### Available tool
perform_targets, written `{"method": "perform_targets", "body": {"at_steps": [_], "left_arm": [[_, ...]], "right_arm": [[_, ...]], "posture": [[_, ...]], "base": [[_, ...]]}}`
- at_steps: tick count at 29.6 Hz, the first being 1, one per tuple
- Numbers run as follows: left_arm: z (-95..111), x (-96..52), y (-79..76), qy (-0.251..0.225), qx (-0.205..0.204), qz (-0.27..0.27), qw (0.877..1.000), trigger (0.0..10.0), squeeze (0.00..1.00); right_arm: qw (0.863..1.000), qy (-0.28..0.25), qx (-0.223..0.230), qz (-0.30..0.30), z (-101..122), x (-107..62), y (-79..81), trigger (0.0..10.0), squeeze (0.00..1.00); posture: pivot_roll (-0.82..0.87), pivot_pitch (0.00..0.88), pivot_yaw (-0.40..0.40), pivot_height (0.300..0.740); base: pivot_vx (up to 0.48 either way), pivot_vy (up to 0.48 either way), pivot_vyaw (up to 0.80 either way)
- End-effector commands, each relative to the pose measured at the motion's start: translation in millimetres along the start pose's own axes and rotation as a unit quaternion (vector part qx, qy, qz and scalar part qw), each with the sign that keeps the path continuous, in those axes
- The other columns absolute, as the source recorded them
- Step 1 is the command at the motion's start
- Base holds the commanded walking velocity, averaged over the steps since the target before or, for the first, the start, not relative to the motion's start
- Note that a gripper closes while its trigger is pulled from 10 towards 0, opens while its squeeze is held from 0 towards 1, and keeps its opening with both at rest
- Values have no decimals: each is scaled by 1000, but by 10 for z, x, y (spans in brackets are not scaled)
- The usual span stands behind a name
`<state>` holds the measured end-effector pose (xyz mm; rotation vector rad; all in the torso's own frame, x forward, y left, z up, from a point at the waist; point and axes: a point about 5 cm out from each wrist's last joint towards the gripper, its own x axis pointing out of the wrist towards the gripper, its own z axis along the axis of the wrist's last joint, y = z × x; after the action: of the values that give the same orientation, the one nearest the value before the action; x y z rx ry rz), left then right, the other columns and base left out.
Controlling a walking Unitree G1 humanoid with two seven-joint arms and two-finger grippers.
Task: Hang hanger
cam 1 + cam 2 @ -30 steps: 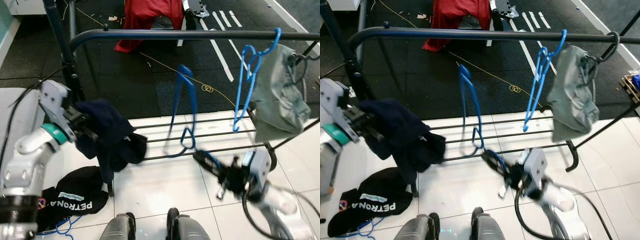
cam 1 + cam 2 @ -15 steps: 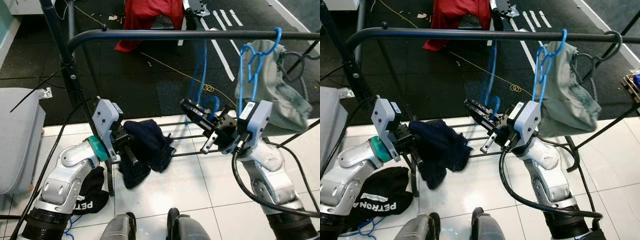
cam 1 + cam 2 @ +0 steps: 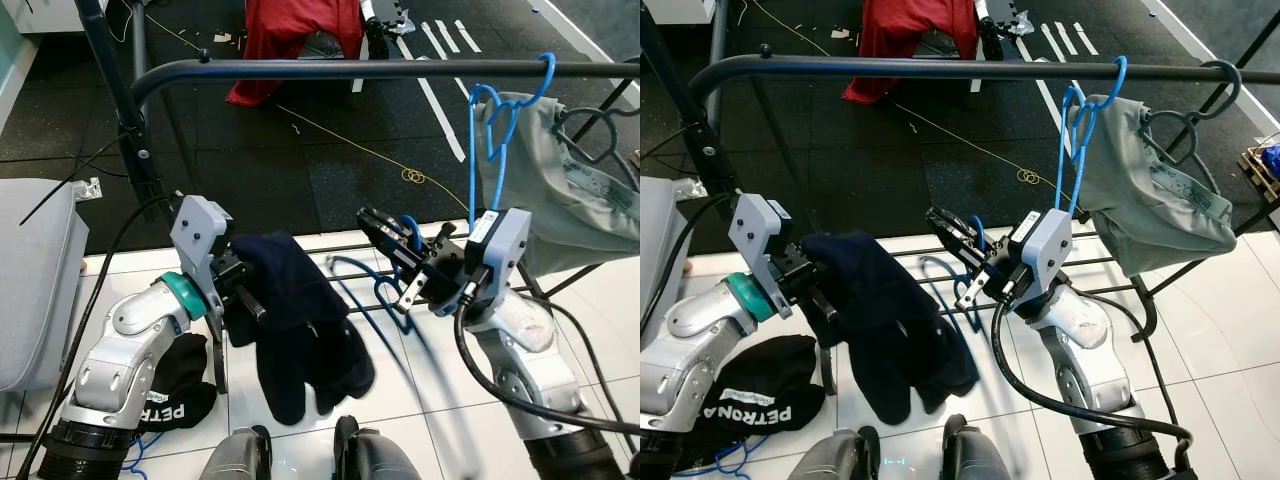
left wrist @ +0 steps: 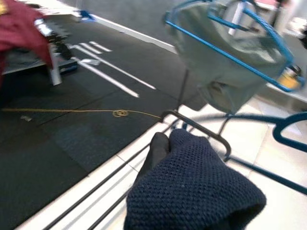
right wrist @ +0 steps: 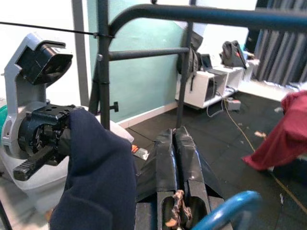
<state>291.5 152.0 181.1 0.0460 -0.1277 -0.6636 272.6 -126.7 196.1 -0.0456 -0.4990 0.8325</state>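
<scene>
Blue hanger [image 3: 375,290], blurred, sits low by the rack's lower bars, right gripper [image 3: 385,232] clamped on its hook; left gripper [image 3: 825,300] grips a navy garment [image 3: 890,330] hanging down; the rail [image 3: 940,68] runs above, far. Left wrist view: knitted navy cloth [image 4: 192,191] close up. Right wrist view: fingers [image 5: 177,158] pressed together over the blue hook [image 5: 225,211].

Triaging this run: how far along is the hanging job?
Done: one blue hanger is on the rail, empty, beside a grey garment. In hand: right gripper shut on a second hanger; left gripper shut on a navy garment. Left: hook that hanger on the rail.
</scene>
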Motion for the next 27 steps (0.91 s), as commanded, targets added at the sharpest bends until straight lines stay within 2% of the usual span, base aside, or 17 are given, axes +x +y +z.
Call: {"method": "perform_targets", "body": {"at_steps": [1, 4, 5, 7, 8, 10, 17, 20, 24, 26, 27], "left_arm": [[-67, -34, 77, 10, -18, 47, 999, 10000, 0], [-141, -94, 205, 24, -22, 104, 994, 10000, 0], [-141, -94, 205, 24, -22, 104, 994, 10000, 0], [-194, -186, 319, 41, -13, 140, 989, 10000, 0], [-194, -186, 319, 41, -13, 140, 989, 10000, 0], [-278, -291, 398, 67, -4, 169, 983, 10000, 0], [-329, -334, 426, 91, 1, 203, 975, 10000, 0], [-337, -354, 431, 97, 19, 223, 970, 10000, 0], [-324, -378, 421, 84, 10, 229, 970, 10000, 0], [-275, -387, 386, 44, -36, 234, 970, 10000, 0], [-275, -387, 386, 44, -36, 234, 970, 10000, 0]], "right_arm": [[999, 10, 4, -32, -23, -58, -62, 10000, 0], [998, 10, 5, -56, -15, -70, -118, 10000, 0], [998, 10, 5, -56, -15, -70, -118, 10000, 0], [997, 2, 7, -76, 29, -62, -167, 10000, 0], [997, 2, 7, -76, 29, -62, -167, 10000, 0], [996, 8, 17, -93, 8, -64, -179, 10000, 0], [989, 44, 18, -139, -126, -117, -232, 10000, 0], [983, 55, 19, -176, -201, -121, -283, 10000, 0], [976, 71, 28, -204, -289, -119, -305, 10000, 0], [973, 90, 43, -209, -384, -126, -285, 10000, 0], [973, 90, 43, -209, -384, -126, -285, 10000, 0]], "posture": [[-57, 145, 12, 740], [-61, 144, 13, 740], [-61, 144, 13, 740], [-62, 141, 12, 740], [-62, 141, 12, 740], [-60, 137, 16, 740], [-54, 137, 14, 740], [-51, 133, 12, 740], [-48, 132, 10, 740], [-35, 125, 3, 740], [-35, 125, 3, 740]], "base": [[0, 0, 0], [0, 0, 0], [0, 0, 0], [0, 0, 0], [0, 0, 0], [0, 0, 0], [0, 0, 0], [0, 0, 0], [0, 0, 0], [0, 0, 0], [0, 0, 0]]}}
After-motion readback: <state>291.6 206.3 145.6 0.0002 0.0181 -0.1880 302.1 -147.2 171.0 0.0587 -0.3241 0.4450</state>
